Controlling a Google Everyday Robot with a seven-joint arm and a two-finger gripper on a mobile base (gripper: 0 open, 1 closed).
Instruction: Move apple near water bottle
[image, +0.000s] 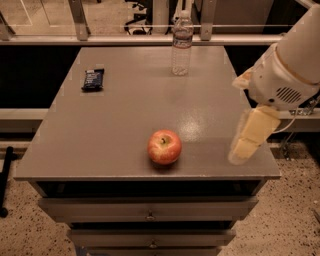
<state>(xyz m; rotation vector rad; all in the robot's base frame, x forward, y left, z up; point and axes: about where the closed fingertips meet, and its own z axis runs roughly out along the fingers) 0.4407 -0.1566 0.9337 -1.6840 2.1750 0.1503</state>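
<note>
Grey tabletop (125, 110) over drawers, railing behind. Gripper (247, 142) hung over right edge near front right corner, touching nothing; fingers wide apart. Apple (164, 147) sat by front edge, mid-width, well apart from water bottle (182, 42) upright at back edge. Judgement: reach already begun; best to swing left, descend centred over apple, avoid nudging it into roll.

Glossy apple (164, 147); clear plastic bottle (182, 42); glossy table (115, 130); gripper (247, 142) beside it, maybe plastic
</note>
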